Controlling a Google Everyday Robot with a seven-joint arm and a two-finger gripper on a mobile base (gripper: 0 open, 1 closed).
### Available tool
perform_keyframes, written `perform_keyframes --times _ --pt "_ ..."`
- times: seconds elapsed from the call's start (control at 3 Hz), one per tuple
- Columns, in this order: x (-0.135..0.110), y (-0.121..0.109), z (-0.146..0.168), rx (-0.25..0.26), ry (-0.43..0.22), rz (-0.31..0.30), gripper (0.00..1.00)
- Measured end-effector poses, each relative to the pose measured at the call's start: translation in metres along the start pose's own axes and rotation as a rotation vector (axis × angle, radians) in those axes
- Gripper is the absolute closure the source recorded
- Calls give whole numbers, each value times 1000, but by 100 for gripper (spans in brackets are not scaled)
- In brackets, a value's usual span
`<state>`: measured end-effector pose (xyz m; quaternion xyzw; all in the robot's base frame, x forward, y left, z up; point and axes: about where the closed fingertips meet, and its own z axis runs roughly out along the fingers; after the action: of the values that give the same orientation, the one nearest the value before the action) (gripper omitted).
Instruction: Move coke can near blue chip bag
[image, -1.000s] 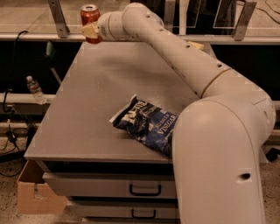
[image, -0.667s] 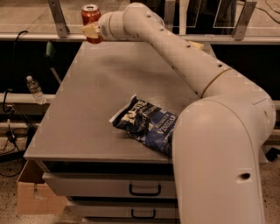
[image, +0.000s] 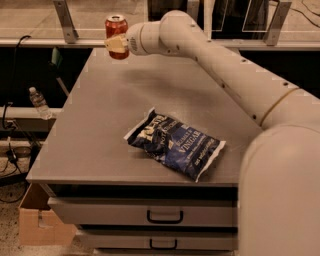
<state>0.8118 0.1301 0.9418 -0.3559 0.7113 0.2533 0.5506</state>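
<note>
The gripper (image: 115, 45) is out at the far left corner of the tabletop (image: 100, 110), and its tan jaws are clamped around the middle of the coke can (image: 116, 26). The can is a small red aluminium cylinder with a silver top, and it's standing upright in the grip. Its base is hanging above the surface.

The arm (image: 215, 65) is a fat, smooth, off-white tube that runs in from the right and gets much bulkier close to the camera.

The blue chip bag (image: 175, 143) lies flat near the front edge, well apart from the can. It's crinkly, glossy dark navy foil with white sealed ends, set at a diagonal, and you can read "Vinegar" in white on it.

The tabletop itself is a plain matte grey slab. Under it are grey drawers (image: 125, 212) with dark looped handles. On the floor to the left is a brown cardboard box (image: 37, 225), and a clear plastic water bottle (image: 39, 102) stands on a ledge on that side.
</note>
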Motion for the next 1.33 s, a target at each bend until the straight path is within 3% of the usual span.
perform_keyframes --times 0.67,1.33 --pt "22 17 -100 27 -9 55 100" --pt "63 25 -192 76 58 92 100"
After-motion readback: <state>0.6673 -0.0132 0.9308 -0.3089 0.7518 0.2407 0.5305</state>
